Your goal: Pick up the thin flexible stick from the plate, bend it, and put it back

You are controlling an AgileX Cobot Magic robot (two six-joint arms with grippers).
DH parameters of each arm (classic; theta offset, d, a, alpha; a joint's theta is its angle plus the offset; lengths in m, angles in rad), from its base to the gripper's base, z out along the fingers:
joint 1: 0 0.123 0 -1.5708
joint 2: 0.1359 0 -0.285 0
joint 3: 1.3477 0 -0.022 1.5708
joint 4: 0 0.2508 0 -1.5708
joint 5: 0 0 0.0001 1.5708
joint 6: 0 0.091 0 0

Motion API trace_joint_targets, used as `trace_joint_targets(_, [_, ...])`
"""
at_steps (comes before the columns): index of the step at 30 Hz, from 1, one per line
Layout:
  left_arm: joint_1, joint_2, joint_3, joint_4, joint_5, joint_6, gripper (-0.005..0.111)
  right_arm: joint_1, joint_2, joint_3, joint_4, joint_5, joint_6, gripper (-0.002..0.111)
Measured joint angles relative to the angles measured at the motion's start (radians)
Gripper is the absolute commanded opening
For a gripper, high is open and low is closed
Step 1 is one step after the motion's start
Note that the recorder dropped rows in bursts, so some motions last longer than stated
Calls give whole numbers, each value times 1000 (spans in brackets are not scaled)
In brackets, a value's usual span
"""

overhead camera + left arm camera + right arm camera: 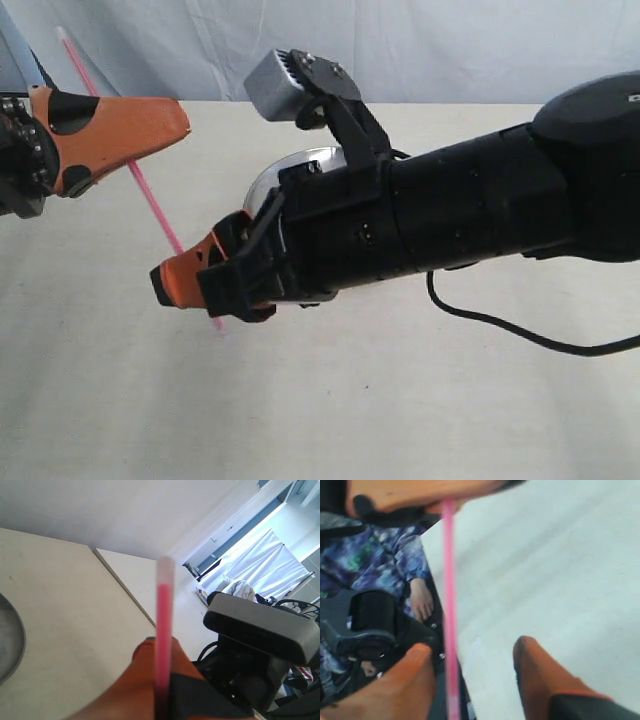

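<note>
The thin pink stick [150,200] hangs straight in the air, slanting from upper left down to the right. My left gripper [168,125] is shut on its upper part; in the left wrist view the stick [164,625] runs up from between the closed orange fingers [150,680]. My right gripper [172,285] is at the stick's lower end, open. In the right wrist view the stick [449,580] passes between the spread fingers [535,675], close to one of them. The silver plate [290,168] lies on the table, mostly hidden behind my right arm; its rim [10,640] shows behind the right gripper.
A black cable [500,328] trails over the white table under my right arm. The table's edge [125,587] lies beyond the left gripper. A person in a tie-dye top [375,560] is off the table's side.
</note>
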Motion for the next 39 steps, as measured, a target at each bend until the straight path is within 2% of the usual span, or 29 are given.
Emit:
trace_joint_targets(3, [0,0,0,-2,0,0,0,0,26,0,43,-38,0,18])
trace_joint_targets(5, [0,0,0,-2,2,0,0,0,46,0,72,-56,0,0])
trace_joint_targets(6, [0,1,0,0,11,0,0,2,54,0,78,-53,-5,-1])
trace_joint_targets(17, [0,11,6,53,37,2,0,9,166,-8,208,-24,-112,-1])
trace_joint_targets(22, [0,11,8,79,44,0,0,9,165,-6,214,90,-120,0])
trace_joint_targets(25, [0,11,3,81,44,-24,0,7,138,0,196,124,-120,16])
trace_joint_targets(28, [0,7,2,98,41,-40,0,7,100,2,177,84,-120,33])
trace_joint_targets(30, [0,5,2,120,44,-42,0,5,76,2,175,79,-120,22])
trace_joint_targets(32, [0,5,2,134,58,-46,0,5,63,2,175,100,-120,0])
trace_joint_targets(36, [0,1,0,152,67,-55,0,1,57,4,171,133,-116,2])
trace_joint_targets(39, [0,1,0,148,61,-55,0,1,57,4,170,121,-115,11])
